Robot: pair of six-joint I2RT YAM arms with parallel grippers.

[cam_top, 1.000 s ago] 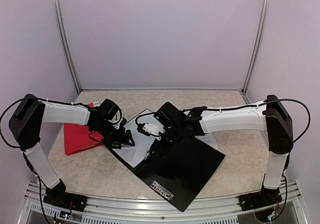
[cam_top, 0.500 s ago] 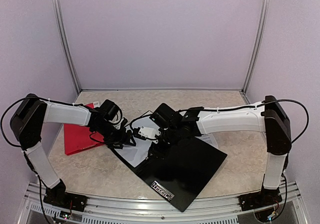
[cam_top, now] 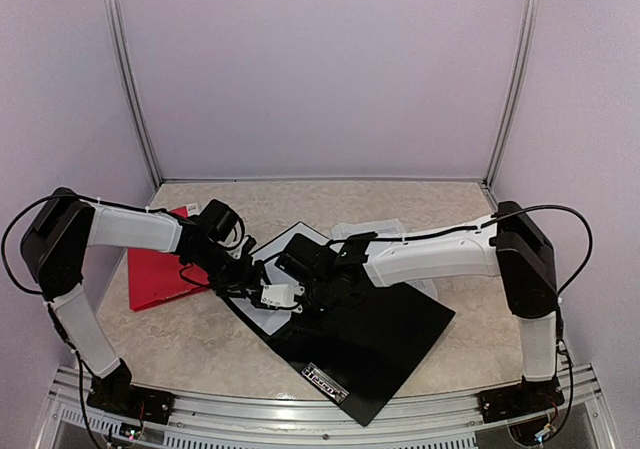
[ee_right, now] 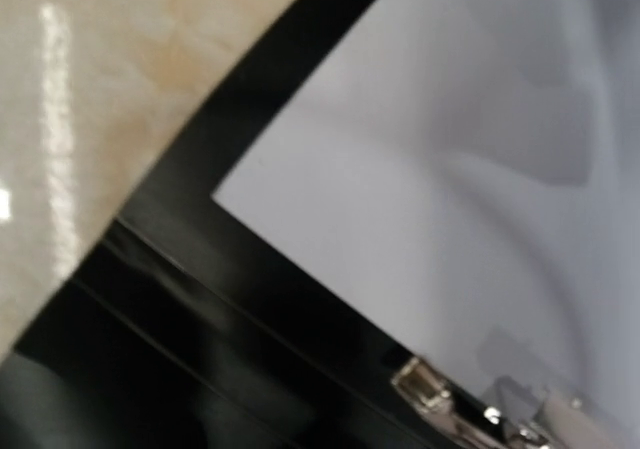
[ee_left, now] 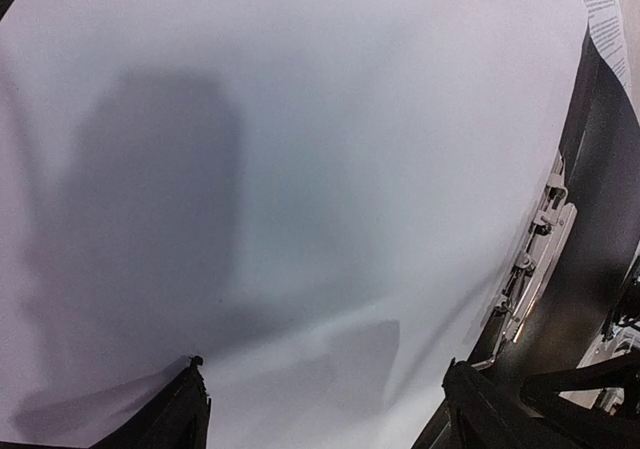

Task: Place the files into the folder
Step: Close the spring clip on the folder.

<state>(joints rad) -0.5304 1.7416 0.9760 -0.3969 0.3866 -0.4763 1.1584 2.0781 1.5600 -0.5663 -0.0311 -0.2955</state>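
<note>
A black folder [cam_top: 385,334] lies open on the table. A blank white sheet [cam_top: 281,251] lies on its left half. It fills the left wrist view [ee_left: 300,169], beside the folder's metal clip [ee_left: 530,269]. My left gripper [cam_top: 250,285] is open, with both fingertips [ee_left: 188,414] low over this sheet. My right gripper [cam_top: 275,297] is over the folder's left half, close to the left gripper. Its fingers are out of the right wrist view, which shows the sheet's corner [ee_right: 400,169] and the folder's black edge [ee_right: 250,299]. More white sheets [cam_top: 388,231] lie behind the right arm.
A red folder [cam_top: 158,272] lies flat at the left, under the left arm. A printed sheet's corner [ee_left: 605,19] shows past the clip. Another sheet edge [cam_top: 428,287] sticks out by the black cover's far right. Metal frame posts stand at the back corners.
My right gripper has moved left and nearer across the folder, up to my left gripper. The left arm has barely moved.
</note>
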